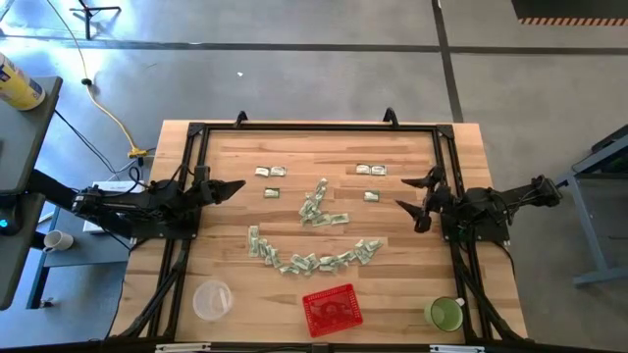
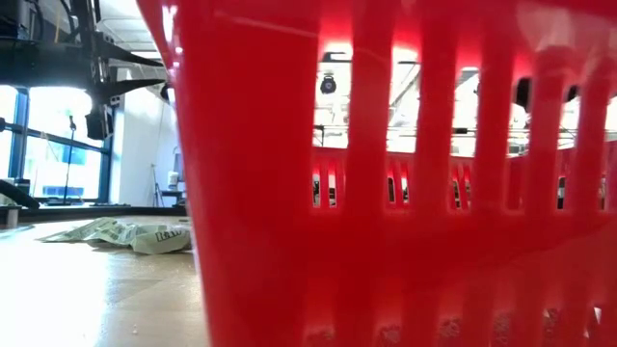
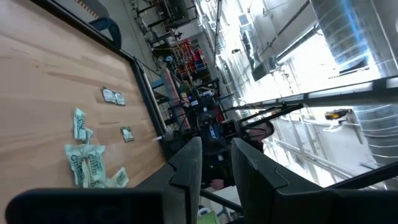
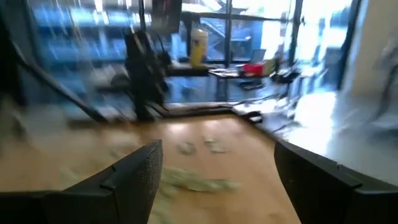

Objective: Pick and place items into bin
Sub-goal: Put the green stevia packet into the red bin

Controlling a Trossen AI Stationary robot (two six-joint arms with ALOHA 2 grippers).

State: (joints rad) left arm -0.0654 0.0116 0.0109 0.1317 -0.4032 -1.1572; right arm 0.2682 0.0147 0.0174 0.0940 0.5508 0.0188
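Observation:
Several small pale green-and-white wrapped items lie flat on the wooden table, in a middle cluster, a curved row and a few pairs farther back. The red mesh-sided bin stands near the front edge and fills the low view, with the curved row lying behind it. My left gripper hovers at the table's left side, pointing level toward the items, with a narrow empty gap between its fingers. My right gripper hovers at the right side, wide open and empty.
A clear round container stands at the front left and a green cup at the front right, on either side of the bin. A black frame runs along the table's far and side edges. Bare wood lies between each gripper and the items.

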